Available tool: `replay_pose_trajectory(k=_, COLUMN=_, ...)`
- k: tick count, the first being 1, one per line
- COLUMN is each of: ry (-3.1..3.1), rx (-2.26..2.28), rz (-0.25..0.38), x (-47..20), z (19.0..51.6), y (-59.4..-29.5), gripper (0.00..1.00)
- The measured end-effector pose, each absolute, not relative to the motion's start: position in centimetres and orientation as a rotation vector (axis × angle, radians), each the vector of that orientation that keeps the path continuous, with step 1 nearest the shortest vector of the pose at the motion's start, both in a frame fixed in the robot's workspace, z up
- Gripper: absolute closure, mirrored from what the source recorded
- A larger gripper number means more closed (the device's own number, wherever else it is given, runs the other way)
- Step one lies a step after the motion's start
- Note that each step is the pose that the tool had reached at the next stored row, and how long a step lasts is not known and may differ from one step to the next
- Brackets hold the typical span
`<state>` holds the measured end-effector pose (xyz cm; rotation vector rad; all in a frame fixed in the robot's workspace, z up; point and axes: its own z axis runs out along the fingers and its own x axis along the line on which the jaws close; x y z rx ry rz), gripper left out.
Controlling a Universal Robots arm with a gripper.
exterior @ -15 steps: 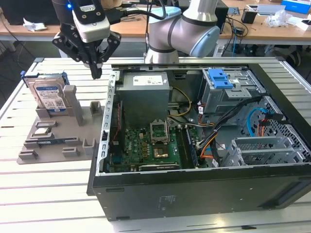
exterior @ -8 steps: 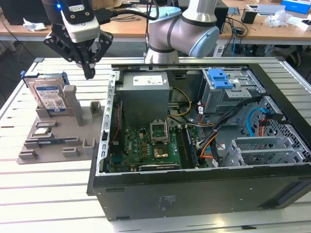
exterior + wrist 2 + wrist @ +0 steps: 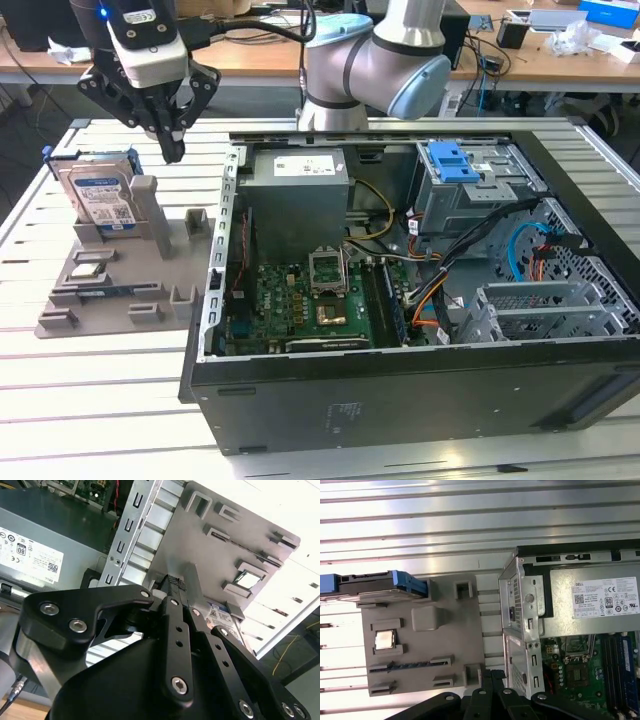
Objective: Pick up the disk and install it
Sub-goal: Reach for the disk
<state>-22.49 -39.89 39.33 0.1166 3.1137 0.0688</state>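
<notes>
Gripper [image 3: 173, 152] hangs w/ jaws pinched shut, empty. Disk [image 3: 100, 195] sits apart, lower, toward exterior view's left. First wrist view: disk edge-on in grey fixture [image 3: 445, 645].

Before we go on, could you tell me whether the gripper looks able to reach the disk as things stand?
Probably yes: the disk stands upright in the grey holder, top edge bare, and the gripper hangs above it toward the exterior view's right, with nothing between them.
</notes>
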Motion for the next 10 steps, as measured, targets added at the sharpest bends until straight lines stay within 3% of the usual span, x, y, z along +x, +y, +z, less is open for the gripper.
replay_pose_trajectory(k=10, ry=3.114, rx=0.117, rz=0.069, x=-24.1, z=39.3, y=-39.9, gripper=0.89)
